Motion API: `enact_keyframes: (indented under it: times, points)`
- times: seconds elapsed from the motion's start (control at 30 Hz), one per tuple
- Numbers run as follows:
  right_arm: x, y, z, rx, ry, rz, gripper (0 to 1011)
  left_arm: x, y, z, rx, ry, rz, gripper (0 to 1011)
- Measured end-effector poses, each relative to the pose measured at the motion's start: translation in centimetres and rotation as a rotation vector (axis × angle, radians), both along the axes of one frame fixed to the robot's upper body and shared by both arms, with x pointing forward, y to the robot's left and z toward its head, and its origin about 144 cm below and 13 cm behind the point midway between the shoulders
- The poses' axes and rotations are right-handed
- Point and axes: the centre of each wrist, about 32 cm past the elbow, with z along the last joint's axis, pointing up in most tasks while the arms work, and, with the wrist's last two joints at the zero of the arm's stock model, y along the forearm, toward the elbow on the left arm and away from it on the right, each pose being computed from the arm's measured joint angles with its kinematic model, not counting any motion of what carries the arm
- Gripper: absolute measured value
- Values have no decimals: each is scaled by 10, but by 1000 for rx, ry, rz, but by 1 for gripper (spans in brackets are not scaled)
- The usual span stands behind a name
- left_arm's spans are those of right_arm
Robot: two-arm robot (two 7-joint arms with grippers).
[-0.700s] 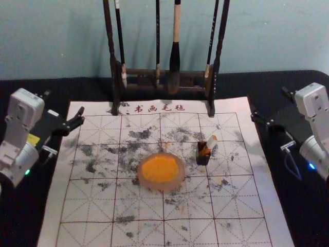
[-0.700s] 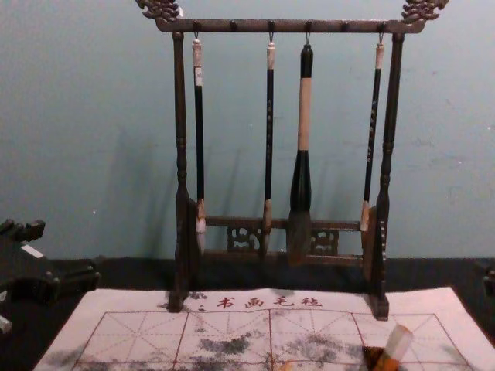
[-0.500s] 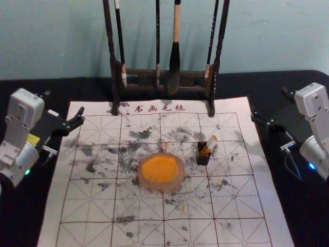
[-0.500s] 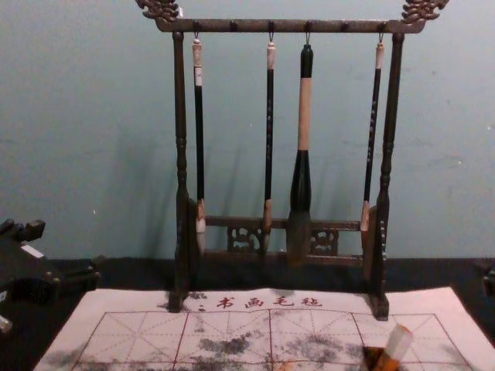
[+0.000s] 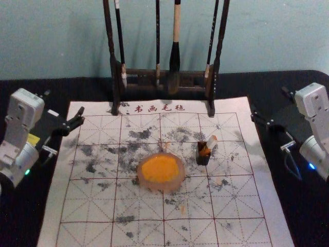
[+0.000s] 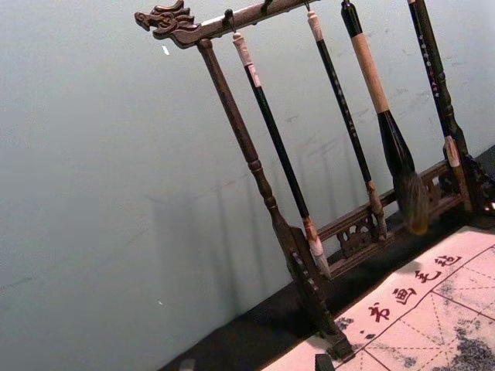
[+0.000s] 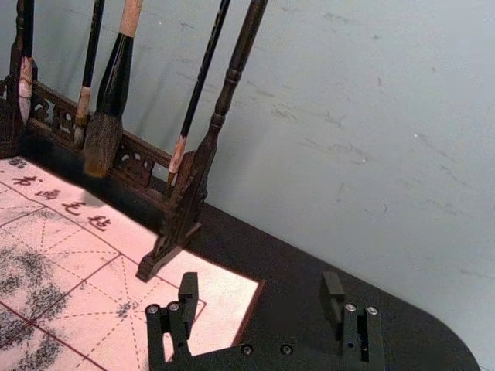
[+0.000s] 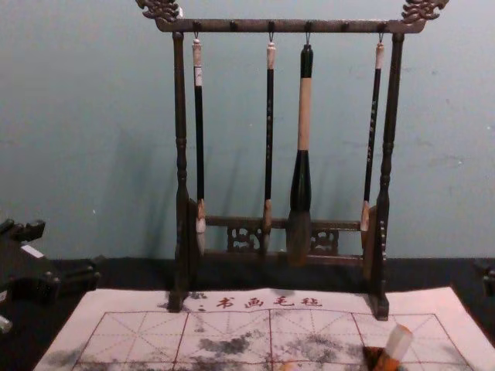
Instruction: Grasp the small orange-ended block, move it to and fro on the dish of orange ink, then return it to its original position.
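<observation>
Nothing has moved. Your left gripper (image 5: 65, 102) and right gripper (image 5: 268, 101) are wide open, one each side. The block (image 5: 212, 141) leans in the black cup (image 5: 203, 159), right of the dish (image 5: 181, 174); the brush rack (image 5: 114, 77) stands far.

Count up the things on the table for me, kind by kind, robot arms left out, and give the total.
Long black-handled hanging brushes: 4
Dark carved wooden rack: 1
Round pale dish of orange ink: 1
Small orange-ended block: 1
Small dark upright holder: 1
White gridded writing mat: 1
Total: 9
</observation>
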Motion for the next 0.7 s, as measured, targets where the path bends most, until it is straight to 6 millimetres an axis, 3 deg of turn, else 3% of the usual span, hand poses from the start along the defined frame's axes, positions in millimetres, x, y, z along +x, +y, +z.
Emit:
enact_keyframes:
  times: [0.53,0.7]
  points:
    - [0,0,0,0,0,0,1003,0,0,0,0,0,0,1001]
    - [-10,2,2,24,35,20,1003,0,0,0,0,0,0,1001]
